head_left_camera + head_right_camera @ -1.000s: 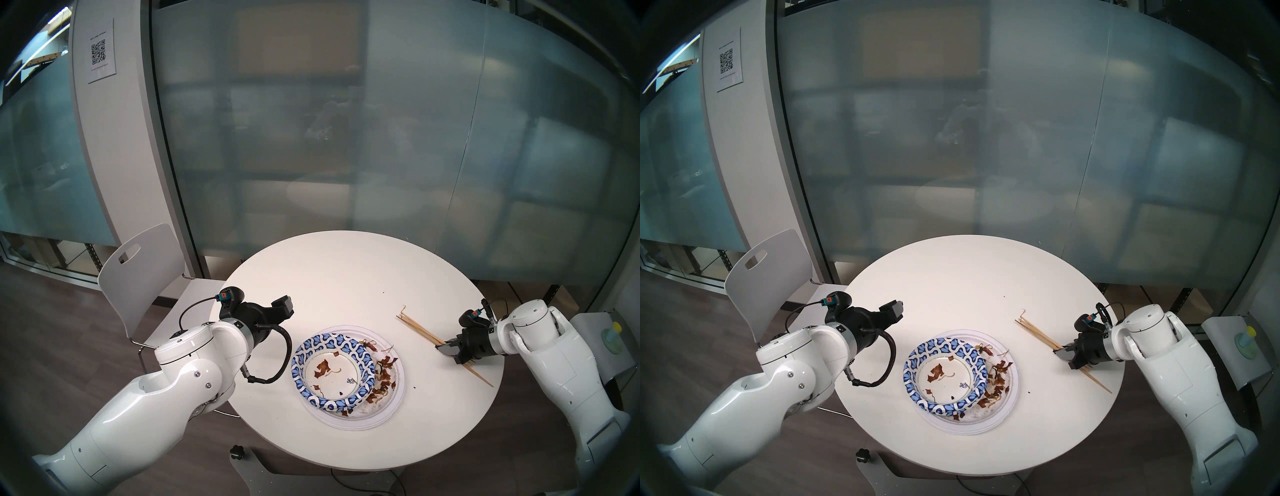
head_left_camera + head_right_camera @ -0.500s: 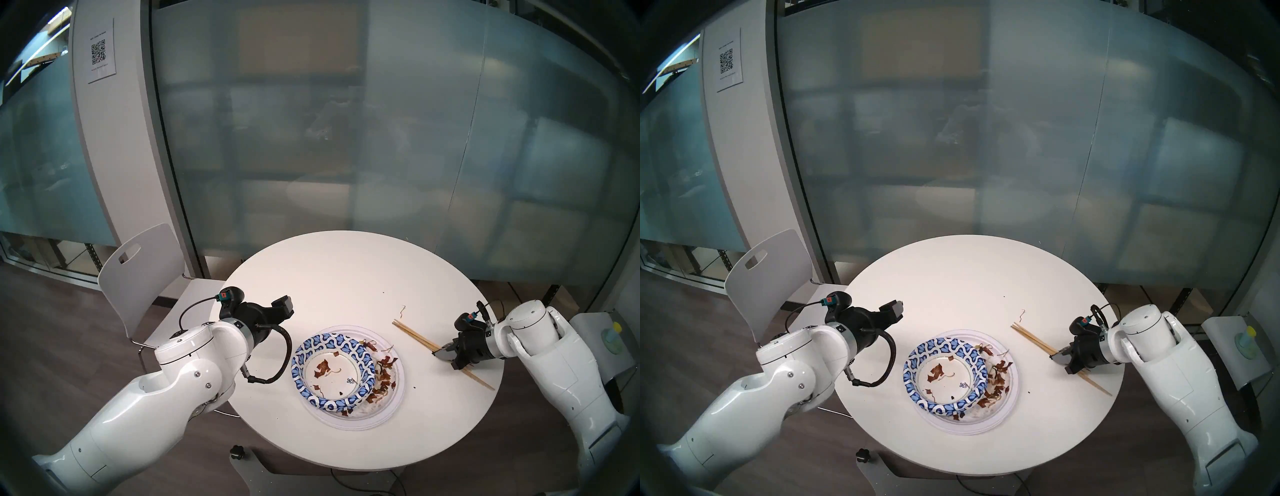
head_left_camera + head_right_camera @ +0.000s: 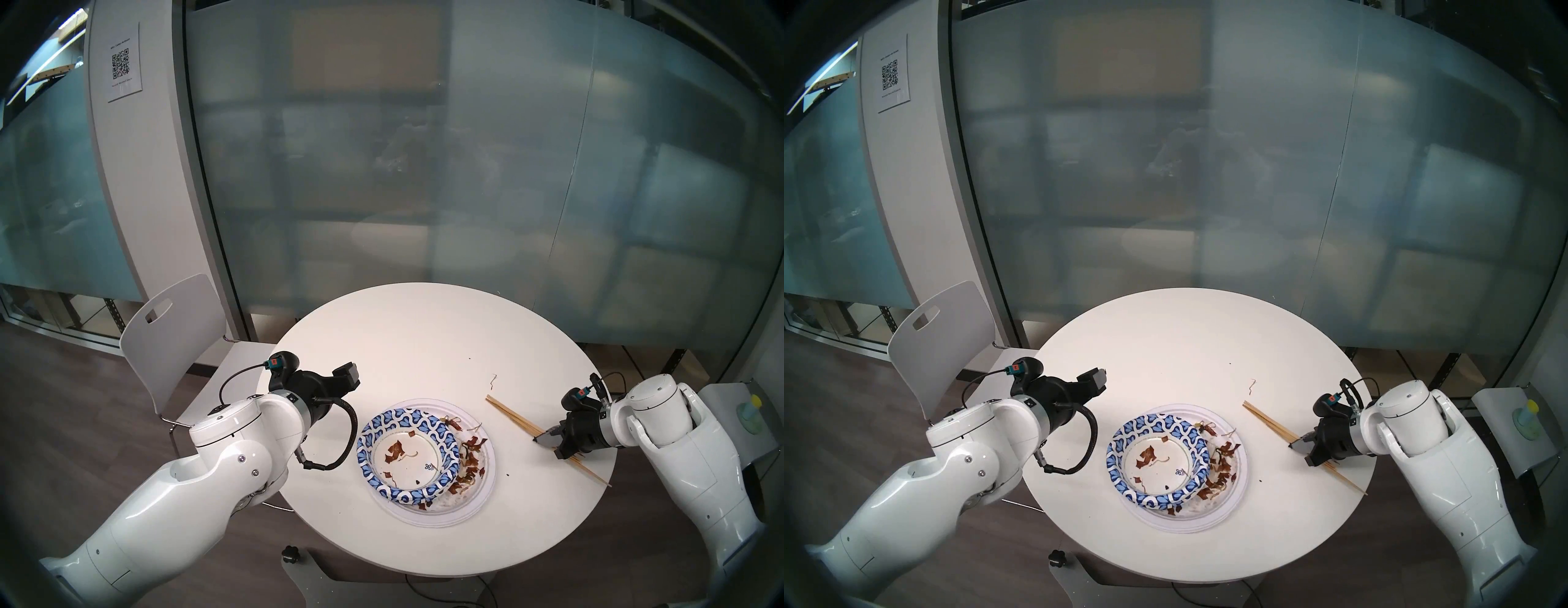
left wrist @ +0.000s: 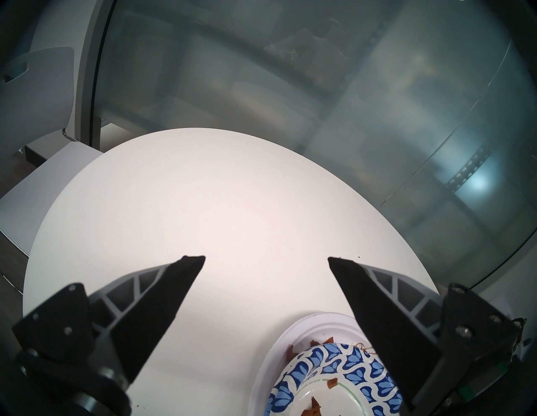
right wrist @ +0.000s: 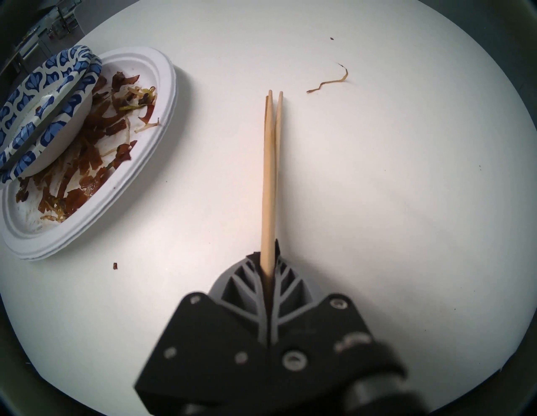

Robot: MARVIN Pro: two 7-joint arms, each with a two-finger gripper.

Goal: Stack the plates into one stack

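My right tool (image 5: 268,258) is clamped tight on the chopsticks (image 5: 270,174), gripping them partway along so a good length sticks out behind the fingers as well as ahead. In the head view their long axis runs from about ten o'clock to four o'clock, the tips pointing to ten o'clock across the table (image 3: 424,339), the blunt ends reaching the table's edge at my right. Whether they are clear of the surface I cannot tell.

My left tool (image 4: 266,258) is spread wide and holds nothing; it hangs above the table at the stack's ten o'clock.

The stack (image 3: 428,463) sits near the table's middle, toward my side: white plates (image 3: 479,496) underneath, the blue-patterned dishes (image 3: 407,458) nested on top and pushed toward the left rim, brown food scraps (image 5: 87,162) on the exposed white crescent. From my right tool the stack lies at nine o'clock, well apart; the chopstick tips point past its far side, not at it. My left tool is the nearer one. By my reading, all the plates are already in one pile. A stray noodle (image 5: 328,82) lies just beyond the chopstick tips.
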